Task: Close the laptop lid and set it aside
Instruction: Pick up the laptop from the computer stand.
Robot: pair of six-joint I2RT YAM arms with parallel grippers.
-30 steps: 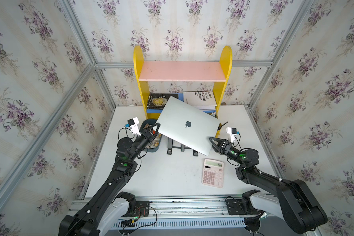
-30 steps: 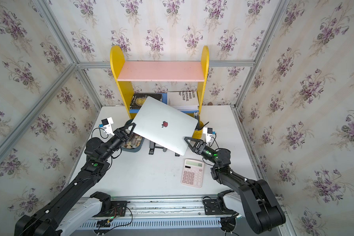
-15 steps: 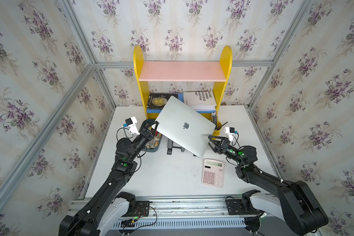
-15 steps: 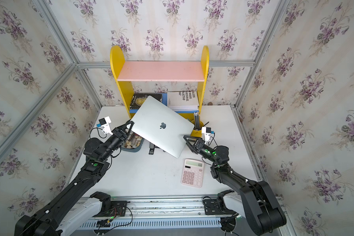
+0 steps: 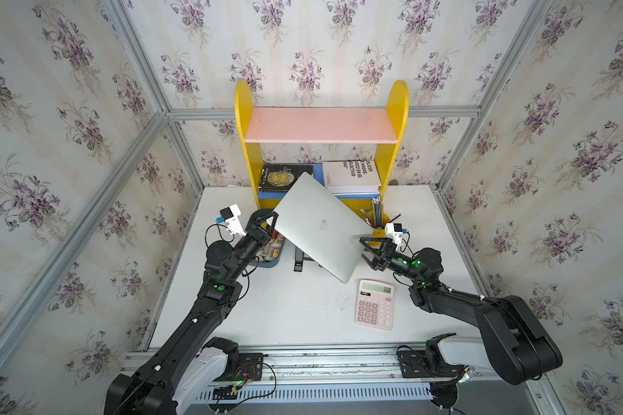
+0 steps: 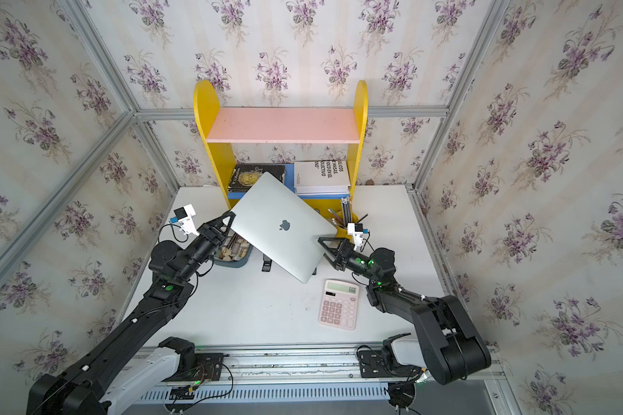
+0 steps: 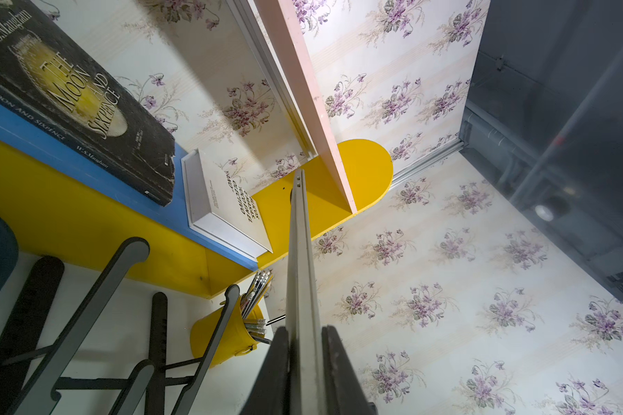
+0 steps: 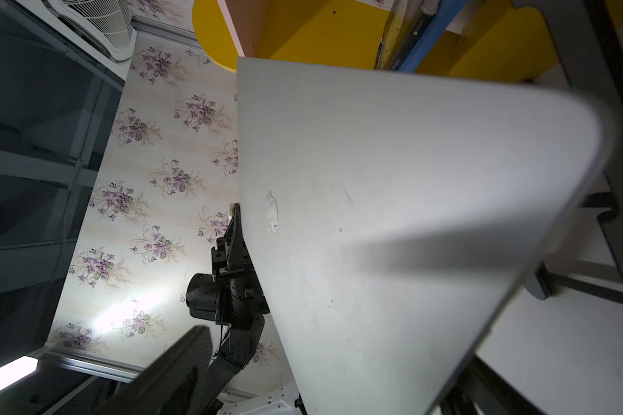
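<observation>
Now the shut laptop (image 5: 321, 230) hangs tilted in the air over the black stand (image 5: 299, 259), because the left gripper (image 5: 271, 220) pinches its edge to carry it, while the right gripper (image 5: 364, 248) stands spread wide beside the other edge.
</observation>
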